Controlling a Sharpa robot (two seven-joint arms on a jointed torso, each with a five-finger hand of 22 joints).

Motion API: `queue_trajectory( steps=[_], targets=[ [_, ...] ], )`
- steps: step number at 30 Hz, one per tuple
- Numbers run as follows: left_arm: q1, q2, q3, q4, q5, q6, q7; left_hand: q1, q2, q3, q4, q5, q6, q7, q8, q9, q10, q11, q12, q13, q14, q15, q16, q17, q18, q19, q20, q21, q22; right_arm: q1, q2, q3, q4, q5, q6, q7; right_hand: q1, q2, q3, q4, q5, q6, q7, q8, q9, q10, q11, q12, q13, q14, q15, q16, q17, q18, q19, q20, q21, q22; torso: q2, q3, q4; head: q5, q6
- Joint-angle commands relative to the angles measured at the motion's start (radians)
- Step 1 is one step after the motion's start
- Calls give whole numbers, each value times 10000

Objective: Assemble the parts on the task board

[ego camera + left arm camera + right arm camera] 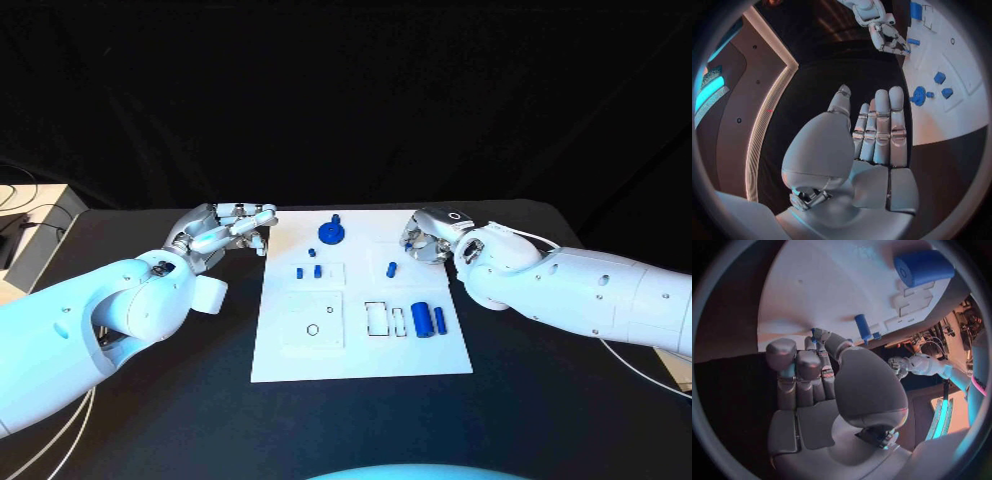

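Observation:
The white task board (361, 345) lies in the middle of the table. A round blue part with a peg (333, 233) stands near its far edge, also seen in the left wrist view (918, 96). Small blue parts (309, 270) and a blue peg (392, 268) lie mid-board. A thick blue cylinder (421, 318) (923, 267) and a thin blue bar (440, 319) lie near its right edge. My left hand (224, 232) (873, 135) hovers off the board's far left corner, fingers straight, holding nothing. My right hand (430, 240) (811, 370) is at the far right edge, fingers curled, pinching a small blue part (813, 332) of which only a sliver shows.
Cut-out recesses (384, 318) lie beside the cylinder, and a square plate with holes (313, 322) sits on the board's left half. Black table (173, 400) surrounds the board. A pale box (36, 215) stands past the table's left edge.

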State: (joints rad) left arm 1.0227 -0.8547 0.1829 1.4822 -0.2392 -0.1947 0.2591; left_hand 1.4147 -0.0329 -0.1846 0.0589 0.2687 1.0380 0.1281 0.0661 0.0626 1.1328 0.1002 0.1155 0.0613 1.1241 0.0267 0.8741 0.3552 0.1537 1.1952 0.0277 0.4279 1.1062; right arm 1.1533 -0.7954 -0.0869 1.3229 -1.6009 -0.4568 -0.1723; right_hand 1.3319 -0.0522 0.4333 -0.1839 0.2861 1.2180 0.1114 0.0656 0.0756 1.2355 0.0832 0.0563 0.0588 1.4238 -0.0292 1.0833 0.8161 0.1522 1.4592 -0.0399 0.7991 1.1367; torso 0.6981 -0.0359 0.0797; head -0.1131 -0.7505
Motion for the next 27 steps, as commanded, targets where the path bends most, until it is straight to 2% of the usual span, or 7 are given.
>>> queue_trajectory(
  steps=[1, 5, 14, 20, 21, 24, 27],
  targets=[
    [-5, 37, 9, 4, -7, 80, 54, 60, 59, -27, -72, -49, -65, -30, -16, 8, -74, 3, -37, 9, 37, 44, -4, 6, 157, 1, 64, 48, 13, 67, -140, 68, 167, 1007, -796, 589, 66, 116, -10, -21, -60, 41, 42, 1, -1, 462, -293, 39, 36, 2, -52, -13, 33, 214, 172, -84, -107, 80, -15, 3, -15, 28, 12],
    [-7, 59, 9, -38, -6, 86, 57, 64, 64, -38, -92, -49, -69, -27, -14, 9, -78, 5, -42, 10, 43, 45, -3, 10, 161, 7, 65, 50, 14, 164, -369, 150, 476, 1575, -1068, 1012, 90, 128, -32, -35, -51, 20, 55, 3, 1, 449, -286, 38, 37, -1, -46, -11, 91, 220, 224, -75, -202, 218, -16, 18, -25, 42, 38],
    [-9, 126, 9, -139, 23, 55, 73, 43, 86, -65, -115, -51, -61, -42, -15, 8, -97, 8, -51, 10, 45, 48, 4, 23, 168, 11, 69, 54, 21, 345, -953, 235, 1475, 2317, -1352, 1455, 124, 151, -46, -48, -41, 12, 70, 5, 1, 440, -283, 29, 35, 4, -48, -25, 179, 221, 330, -69, -512, 579, -50, 10, -53, 79, 65],
    [-21, 220, 9, -234, 64, -1, 101, 30, 88, -76, -118, -47, -57, -41, -15, 8, -97, 9, -48, 10, 39, 49, -2, 24, 169, 6, 72, 54, 24, 306, -973, 235, 2217, 2530, -970, 1580, 118, 134, -57, -62, -11, 14, 64, 4, 1, 434, -268, 44, 38, 17, -28, -17, 206, 219, 373, -58, -643, 727, -75, 9, -70, 206, 74],
    [-31, 243, 9, -257, 76, -18, 115, 28, 90, -79, -119, -45, -52, -44, -14, 9, -97, 9, -47, 10, 33, 50, -8, 23, 168, 1, 74, 50, 24, 287, -906, 224, 2294, 2524, -888, 1580, 118, 155, -66, -70, -28, 5, 70, 0, 0, 433, -273, 39, 36, 19, -35, -24, 215, 214, 428, -66, -795, 932, -93, 11, -67, 312, 76],
    [-59, 290, 9, -305, 111, -66, 150, 24, 85, -84, -121, -43, -63, -36, -18, 7, -107, 13, -50, 9, 18, 54, -21, 19, 165, -16, 78, 39, 21, 215, -740, 200, 2470, 2383, -761, 1480, 122, 157, -57, -77, -21, 7, 71, 1, -1, 428, -272, 38, 35, 17, -34, -27, 213, 214, 433, -64, -835, 973, -126, 20, -59, 417, 52],
    [-94, 353, 9, -345, 141, -94, 188, 27, 86, -82, -124, -40, -55, -29, -14, 9, -121, 19, -53, 10, 8, 60, -31, 16, 163, -24, 83, 32, 18, 71, -516, 168, 2704, 1721, -688, 1078, 106, 149, -52, -110, 24, 32, 65, 3, 1, 473, -282, 38, 37, 48, -42, 61, 310, 187, 513, -73, -779, 1201, -173, 9, -30, 533, -3]
  ],
)
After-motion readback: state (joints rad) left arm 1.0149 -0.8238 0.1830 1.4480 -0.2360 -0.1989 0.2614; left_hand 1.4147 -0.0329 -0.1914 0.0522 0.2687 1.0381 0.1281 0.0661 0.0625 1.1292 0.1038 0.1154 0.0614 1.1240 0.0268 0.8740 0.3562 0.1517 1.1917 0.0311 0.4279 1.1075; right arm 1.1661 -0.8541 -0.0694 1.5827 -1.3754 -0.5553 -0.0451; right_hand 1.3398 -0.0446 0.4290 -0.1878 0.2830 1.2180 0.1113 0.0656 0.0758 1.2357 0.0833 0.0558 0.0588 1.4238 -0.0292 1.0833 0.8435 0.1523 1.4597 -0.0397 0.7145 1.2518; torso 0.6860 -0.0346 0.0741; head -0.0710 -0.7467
